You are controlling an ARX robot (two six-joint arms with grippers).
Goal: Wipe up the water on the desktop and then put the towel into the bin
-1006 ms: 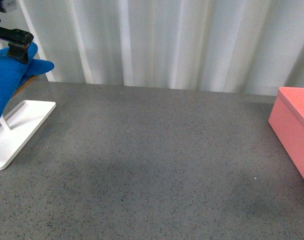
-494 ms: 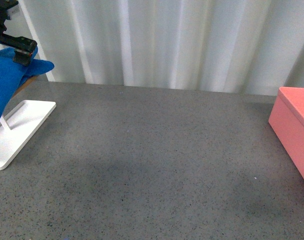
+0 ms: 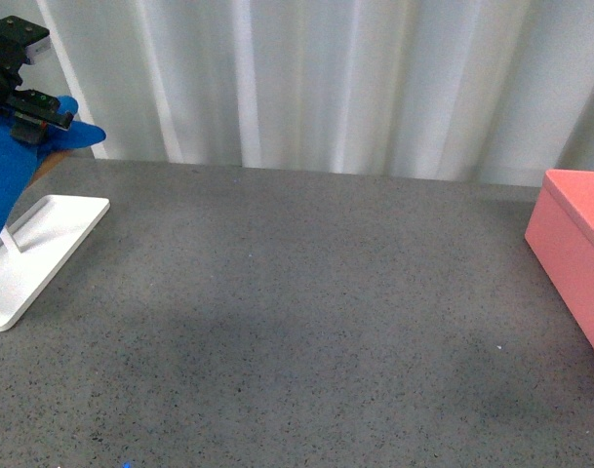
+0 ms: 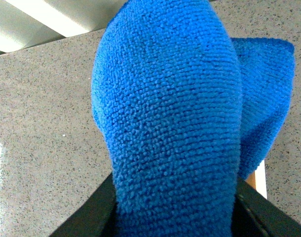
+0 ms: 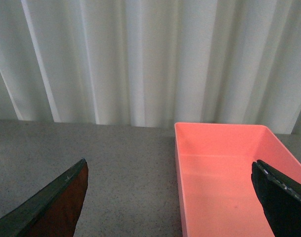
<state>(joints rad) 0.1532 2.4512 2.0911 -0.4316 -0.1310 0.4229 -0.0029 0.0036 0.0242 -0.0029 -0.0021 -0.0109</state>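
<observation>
The blue towel (image 3: 9, 171) hangs on a wooden rod at the far left of the front view, above the white tray (image 3: 53, 244). My left gripper is closing on the towel. In the left wrist view the towel (image 4: 175, 118) fills the space between the black fingers (image 4: 91, 217). The dark grey speckled desktop (image 3: 297, 312) spreads across the front view. The pink bin (image 3: 574, 244) stands at the right edge. My right gripper (image 5: 172, 207) is open, with the empty bin (image 5: 224, 173) ahead of it. No water shows on the desktop.
A flat white tray with a white rod (image 3: 9, 237) lies at the left edge. White curtains (image 3: 316, 78) hang behind the desktop's far edge.
My left gripper has come down a little at the towel. The towel hangs much as before. Nothing else has moved.
</observation>
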